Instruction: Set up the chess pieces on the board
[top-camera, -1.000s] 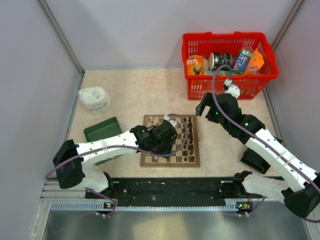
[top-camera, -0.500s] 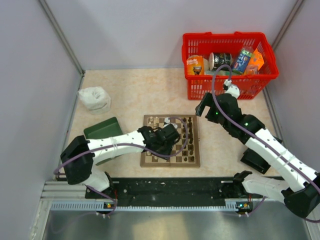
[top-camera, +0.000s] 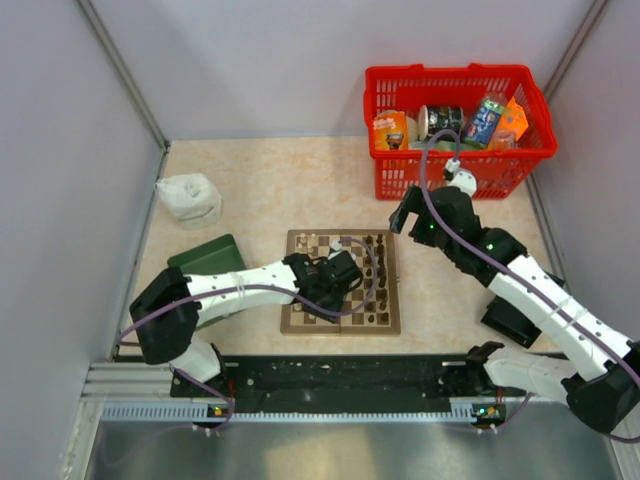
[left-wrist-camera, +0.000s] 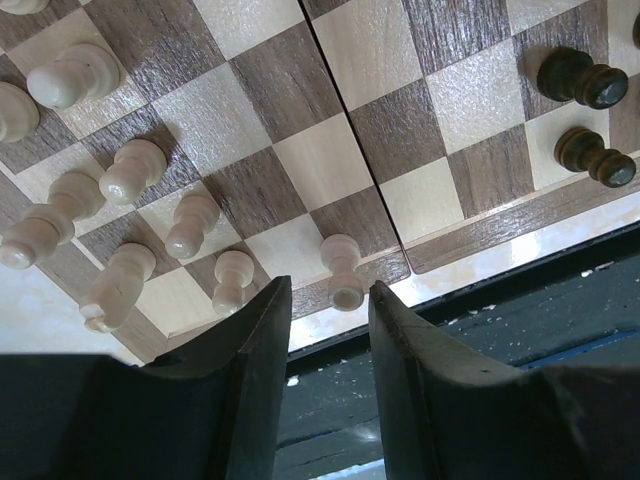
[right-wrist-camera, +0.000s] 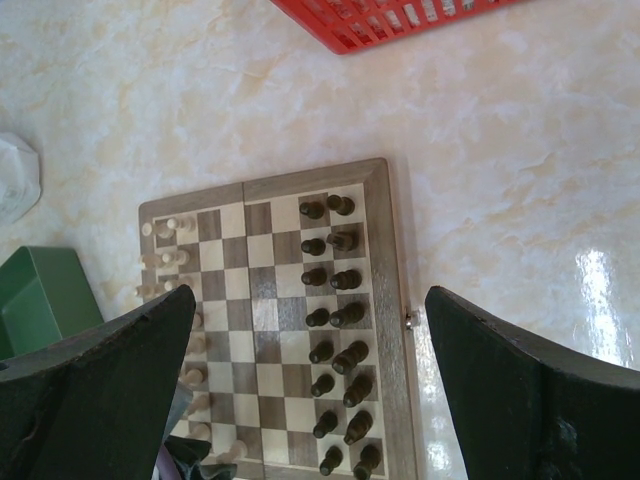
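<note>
While L gripper hovers spread round cream rook at board edge, R gripper wide apart

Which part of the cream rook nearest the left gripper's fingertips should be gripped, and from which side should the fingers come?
Probably its slim waist below the flat head, coming straight down from above: the cream rook stands upright on an edge square of the board, lined up between the fingers of the open left gripper. A neighbouring pawn crowds one side; the other is free.
</note>
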